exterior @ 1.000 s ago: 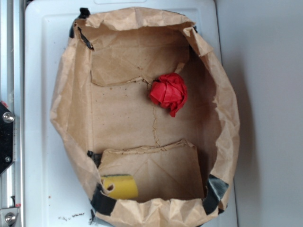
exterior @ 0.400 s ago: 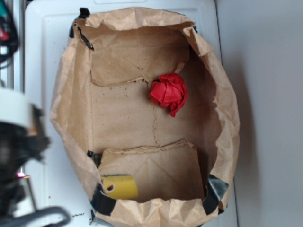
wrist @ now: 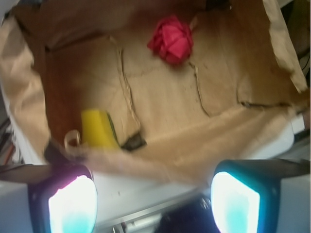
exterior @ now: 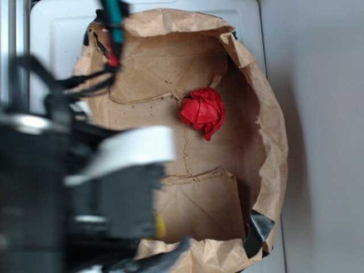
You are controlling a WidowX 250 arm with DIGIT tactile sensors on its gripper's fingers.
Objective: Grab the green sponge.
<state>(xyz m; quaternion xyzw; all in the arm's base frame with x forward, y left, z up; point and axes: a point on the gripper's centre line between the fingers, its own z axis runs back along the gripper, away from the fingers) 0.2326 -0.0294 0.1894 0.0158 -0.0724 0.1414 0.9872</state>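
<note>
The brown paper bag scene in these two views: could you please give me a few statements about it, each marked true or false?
1. The yellow sponge with a thin green scouring layer lies inside the brown paper bag. True.
2. The gripper is shut on the sponge. False: in the wrist view its fingers stand wide apart, away from the sponge, with nothing between them.
3. The red crumpled ball touches the sponge. False: bare bag floor lies between them.
4. In the exterior view the blurred arm covers most of the sponge. True: only a yellow sliver shows.
5. The bag holds three objects. False: only the sponge and the red ball show.
</note>
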